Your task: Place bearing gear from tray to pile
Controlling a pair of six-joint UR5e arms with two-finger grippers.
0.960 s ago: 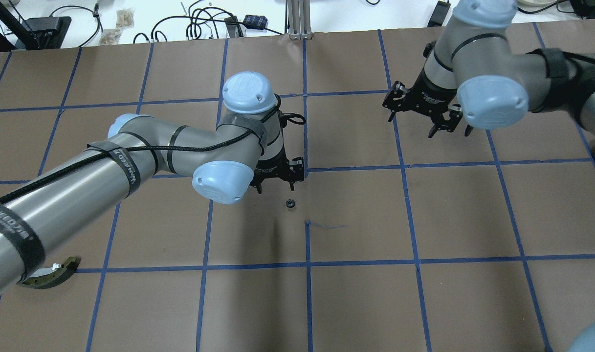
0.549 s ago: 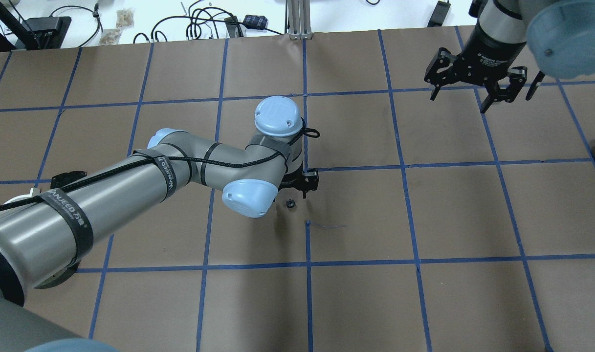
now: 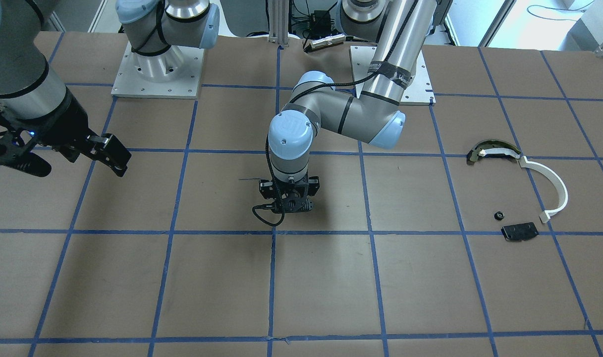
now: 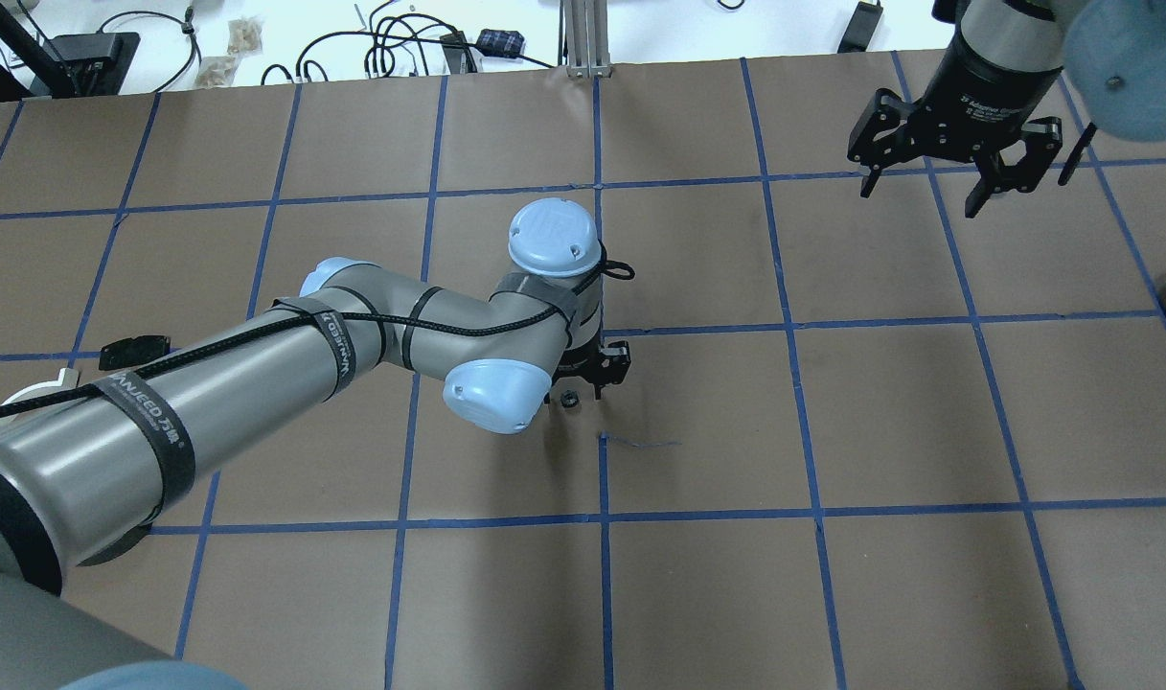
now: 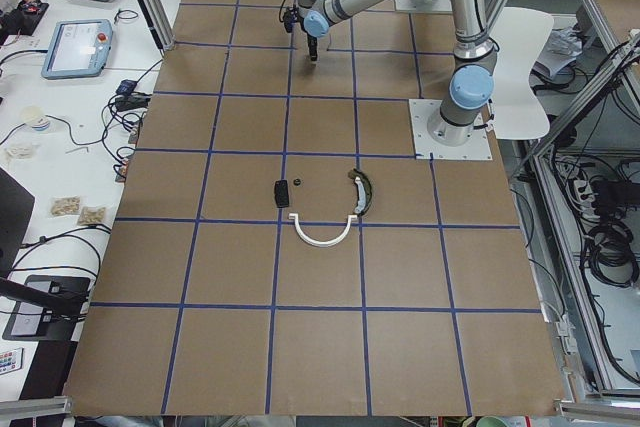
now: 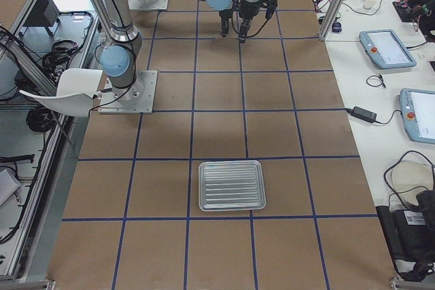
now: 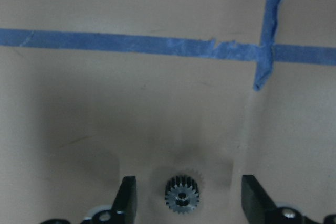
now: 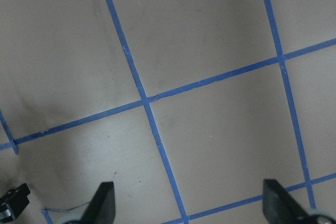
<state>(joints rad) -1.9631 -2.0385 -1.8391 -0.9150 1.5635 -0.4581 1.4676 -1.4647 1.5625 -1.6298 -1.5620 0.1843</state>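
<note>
Though the bearing gear (image 7: pixel 181 198) already lies outside the tray (image 6: pixel 231 163), mid-tabletop (image 4: pixel 707 575) between the left claw's (image 7: pixel 186 195) wide-spread fingers, it is not yet gripped and sits well apart from the pile (image 3: pixel 520 231).

Two silver-grey tube arms, pale blue caps at every joint. From the black left gripper (image 4: pixel 579 385) a braided black cable (image 4: pixel 468 324) runs up the left arm (image 4: pixel 257 374), pinned under black straps (image 4: pixel 166 443) lettered in white. White lettering marks the black right gripper (image 4: pixel 947 182).
</note>
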